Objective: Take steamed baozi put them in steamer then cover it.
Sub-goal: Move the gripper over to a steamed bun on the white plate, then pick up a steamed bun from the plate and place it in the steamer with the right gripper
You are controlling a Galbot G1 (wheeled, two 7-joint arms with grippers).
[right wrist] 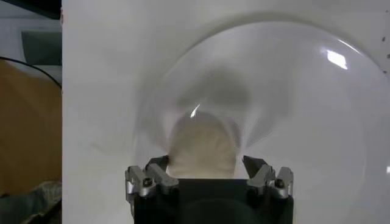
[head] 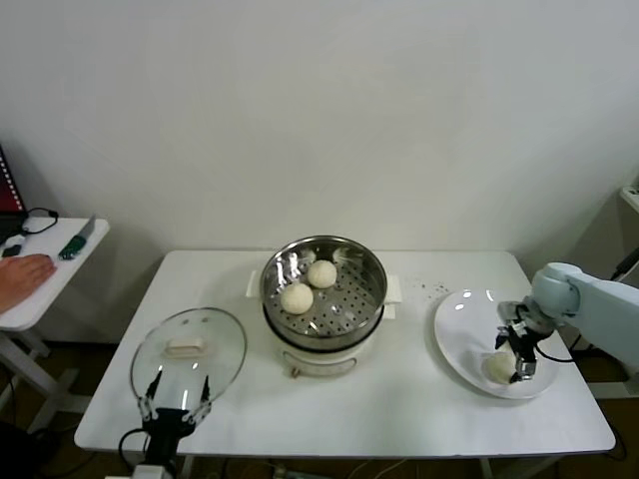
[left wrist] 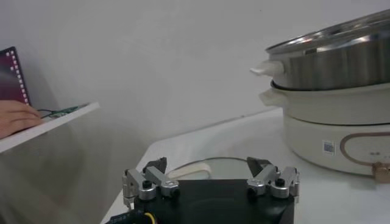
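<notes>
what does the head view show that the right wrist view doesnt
Only the head view shows the steamer with two baozi inside, the glass cover lying on the table, and the left gripper open near it. Only the right wrist view shows close up how the right gripper's fingers flank the bun. Both share the white plate, the baozi on it and the right gripper.

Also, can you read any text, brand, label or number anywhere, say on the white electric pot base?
None readable.
Small square sticker on the white electric pot base: too blurred to read.
Copper-coloured outlined panel beside it: no legible text.
</notes>
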